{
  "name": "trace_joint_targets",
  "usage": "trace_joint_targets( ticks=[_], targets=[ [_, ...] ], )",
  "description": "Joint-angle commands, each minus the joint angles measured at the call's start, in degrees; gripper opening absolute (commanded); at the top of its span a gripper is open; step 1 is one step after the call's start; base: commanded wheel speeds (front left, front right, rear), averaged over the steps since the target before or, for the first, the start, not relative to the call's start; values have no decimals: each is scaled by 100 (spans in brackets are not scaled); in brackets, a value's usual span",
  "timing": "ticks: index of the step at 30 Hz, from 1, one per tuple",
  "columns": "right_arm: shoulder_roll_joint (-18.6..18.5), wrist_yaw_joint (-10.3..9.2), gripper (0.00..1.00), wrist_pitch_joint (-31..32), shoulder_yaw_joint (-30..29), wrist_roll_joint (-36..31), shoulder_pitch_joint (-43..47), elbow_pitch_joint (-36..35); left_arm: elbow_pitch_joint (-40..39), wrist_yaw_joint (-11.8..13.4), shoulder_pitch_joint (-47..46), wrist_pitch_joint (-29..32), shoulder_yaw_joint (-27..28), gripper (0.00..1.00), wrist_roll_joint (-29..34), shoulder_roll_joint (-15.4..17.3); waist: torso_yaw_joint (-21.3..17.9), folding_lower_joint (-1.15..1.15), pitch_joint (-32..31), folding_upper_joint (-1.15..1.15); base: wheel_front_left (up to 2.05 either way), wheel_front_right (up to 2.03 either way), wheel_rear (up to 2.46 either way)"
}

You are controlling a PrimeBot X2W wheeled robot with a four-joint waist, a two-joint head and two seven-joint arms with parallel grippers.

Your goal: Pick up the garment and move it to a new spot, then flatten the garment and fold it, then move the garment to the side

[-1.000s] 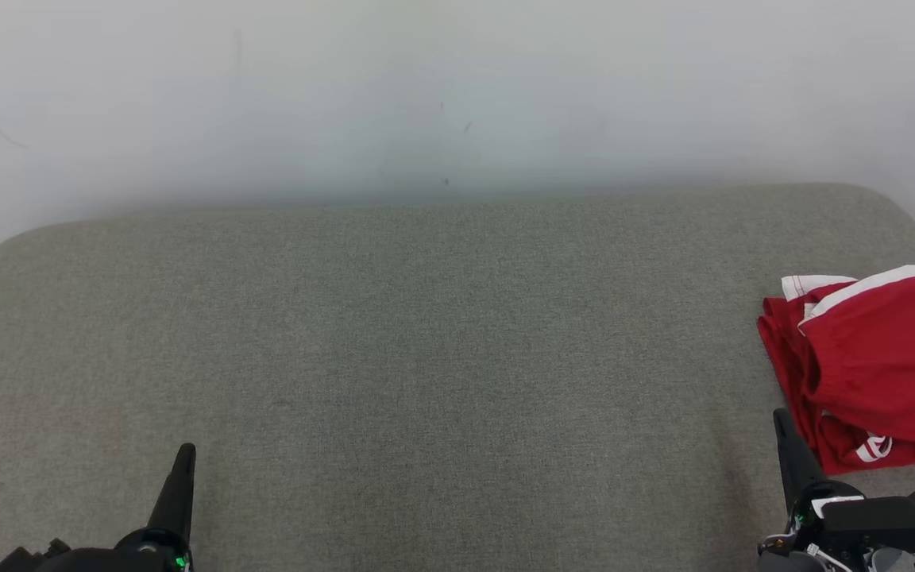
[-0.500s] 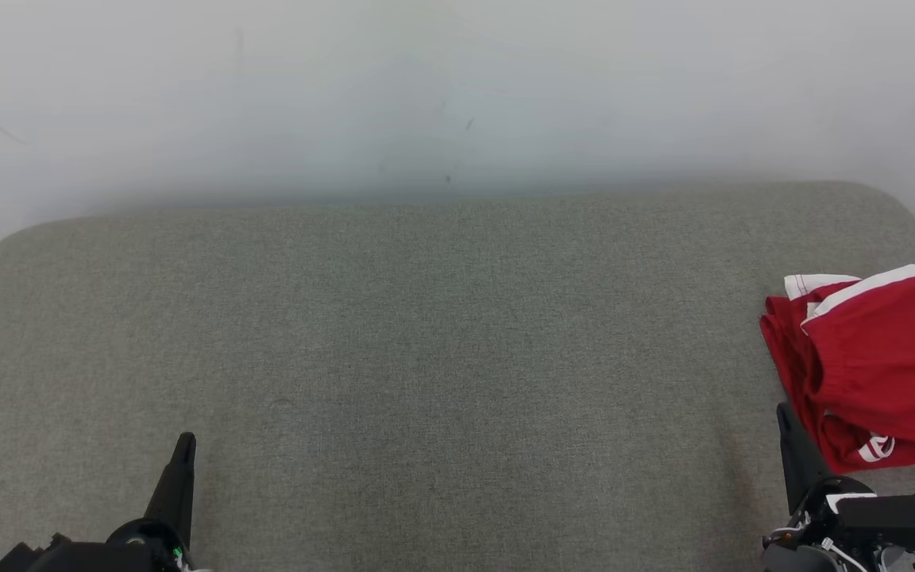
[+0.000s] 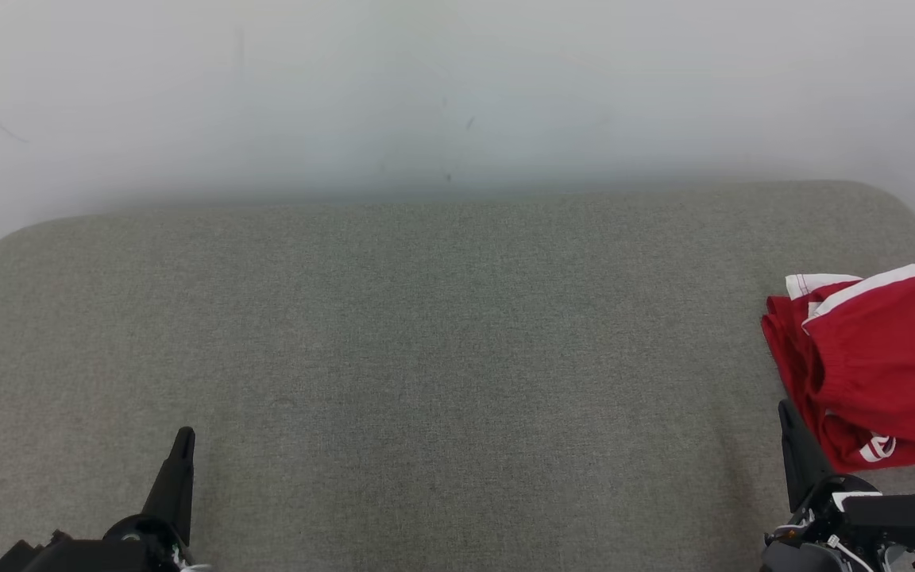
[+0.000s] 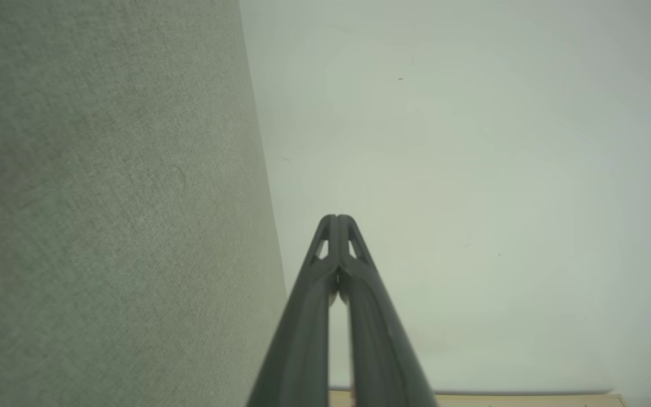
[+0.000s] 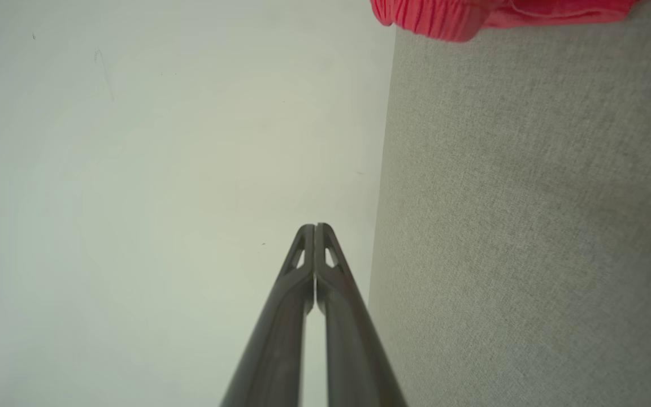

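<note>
Garment (image 3: pixel 878 357), red cloth with white trim, looks already folded and set aside. Your left gripper (image 3: pixel 184 434) and right gripper (image 3: pixel 783 406) are pressed together, empty. Probably you only rest them.

The left gripper (image 3: pixel 183 435) and right gripper (image 3: pixel 783 407) are matte black, each with two long fingers (image 4: pixel 303 339) that taper to a narrow tip, with small triangular cut-outs just below it. The right gripper's black housing carries a white tag and thin pale cables.
</note>
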Motion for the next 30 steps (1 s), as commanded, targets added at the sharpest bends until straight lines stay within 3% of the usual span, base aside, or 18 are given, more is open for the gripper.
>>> trace_joint_targets(
  ticks=[1, 30],
  targets=[
    [10, 4, 0, 18, -13, 7, -39, -14, 10, -6, -64, 16, 19, 0, -25, 31, 0, 0, 0, 0, 0, 0, 0],
    [9, 4, 0, 17, -12, 8, -38, -13, 10, -6, -63, 15, 19, 0, -26, 31, 0, 0, 0, 0, 0, 0, 0]
  ],
)
